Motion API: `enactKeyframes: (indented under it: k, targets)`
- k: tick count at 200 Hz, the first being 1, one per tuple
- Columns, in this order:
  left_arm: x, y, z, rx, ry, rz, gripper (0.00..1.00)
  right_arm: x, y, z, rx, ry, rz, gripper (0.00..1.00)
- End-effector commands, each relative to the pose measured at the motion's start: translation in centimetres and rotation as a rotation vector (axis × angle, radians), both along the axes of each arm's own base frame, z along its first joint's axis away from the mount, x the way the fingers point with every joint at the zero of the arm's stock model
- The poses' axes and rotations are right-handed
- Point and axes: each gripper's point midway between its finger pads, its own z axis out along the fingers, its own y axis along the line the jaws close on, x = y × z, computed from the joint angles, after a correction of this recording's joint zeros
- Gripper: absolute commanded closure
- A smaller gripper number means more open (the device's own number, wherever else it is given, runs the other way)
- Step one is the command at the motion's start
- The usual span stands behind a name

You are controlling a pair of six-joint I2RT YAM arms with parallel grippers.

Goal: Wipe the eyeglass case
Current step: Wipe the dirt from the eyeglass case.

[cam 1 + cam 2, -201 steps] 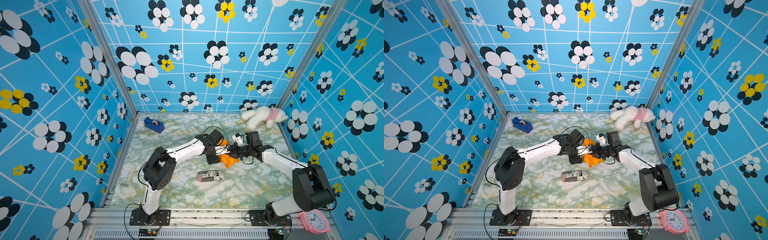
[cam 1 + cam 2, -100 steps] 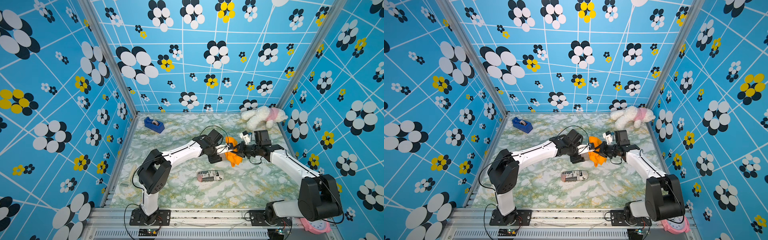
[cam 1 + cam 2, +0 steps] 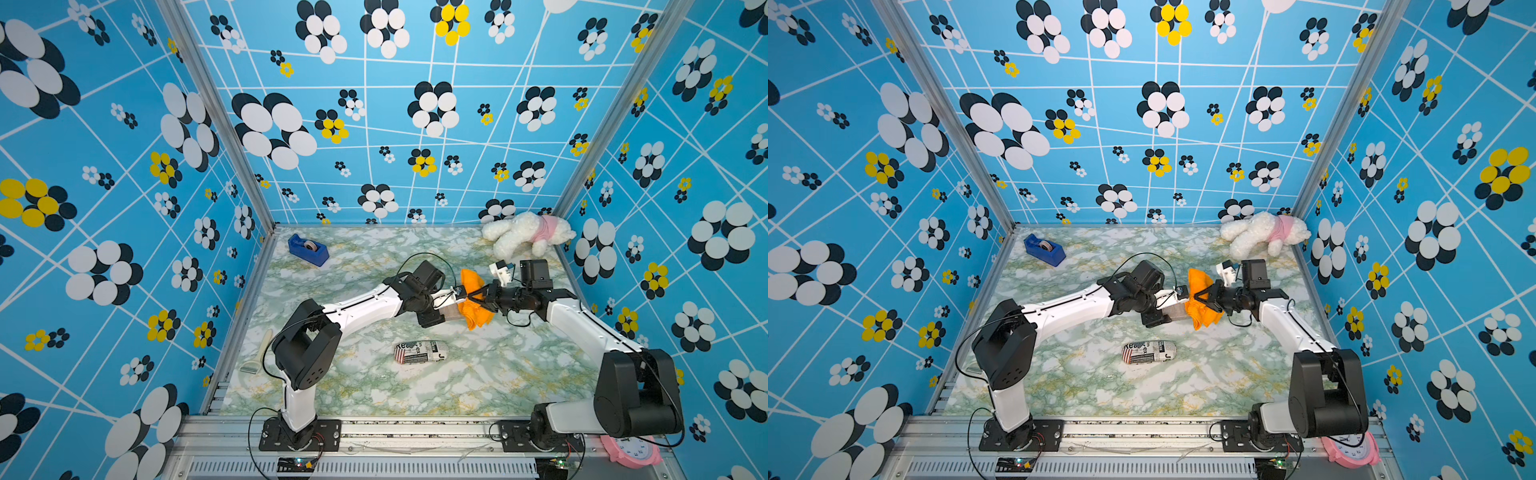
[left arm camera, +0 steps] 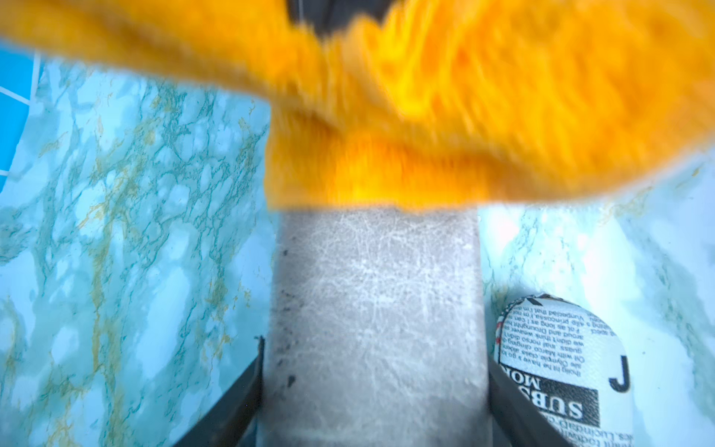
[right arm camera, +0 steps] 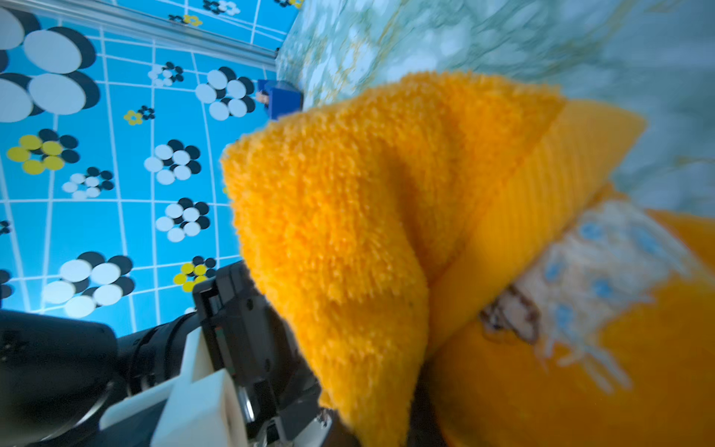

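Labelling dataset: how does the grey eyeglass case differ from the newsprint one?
The grey eyeglass case is plain and scuffed; the newsprint case is covered in printed text. The grey one is clamped in the left claw, its far end covered by the orange cloth; the newsprint one lies free on the marble table.

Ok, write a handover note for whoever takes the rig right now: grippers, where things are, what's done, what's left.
Left gripper: shut on the grey eyeglass case, holding it by one end.
Right gripper: shut on the orange cloth, which drapes over the case's far end.
A newsprint case lies on the table.
Done: both picked up, cloth on case.
To do: wipe the bare length, probably then set both down.
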Motion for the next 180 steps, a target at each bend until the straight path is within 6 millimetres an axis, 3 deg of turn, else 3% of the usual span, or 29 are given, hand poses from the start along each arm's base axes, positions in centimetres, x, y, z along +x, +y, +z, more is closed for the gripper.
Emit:
enactKeyframes:
  k: [1,29,34,63,82,110,136,155,180]
  targets:
    - [0.5,-1.6,5.9,-0.165,-0.095,-0.028,0.81,-1.5,-1.2,-0.6,-0.119,0.024,0.017,1.00]
    - [0.5,-1.9,6.1,-0.175,-0.096,-0.031,0.81,-1.2,0.9,-0.2,-0.063,0.012,0.028,1.00]
    - [0.6,-2.0,6.2,-0.178,-0.096,-0.032,0.81,-1.6,2.6,-0.1,-0.054,0.007,0.069,1.00]
    - [0.7,-2.5,6.1,-0.185,-0.092,-0.034,0.81,-2.2,6.9,0.0,0.032,0.005,0.123,1.00]
    - [0.9,-2.7,6.2,-0.190,-0.100,-0.030,0.81,-2.2,7.9,-0.3,0.064,0.006,0.133,1.00]
    - [1.0,-2.1,6.5,-0.192,-0.115,-0.020,0.82,-1.5,4.6,-1.0,0.033,0.013,0.069,1.00]
    - [1.1,-1.2,6.7,-0.198,-0.100,0.000,0.82,-1.2,-1.8,-0.8,-0.076,0.013,-0.044,1.00]
    - [0.8,-0.5,7.2,-0.234,-0.020,0.017,0.82,-1.6,-3.9,0.8,-0.191,-0.045,-0.064,1.00]
    - [0.1,0.4,7.6,-0.246,0.101,0.043,0.83,-1.8,-4.5,4.5,-0.225,-0.206,-0.102,1.00]
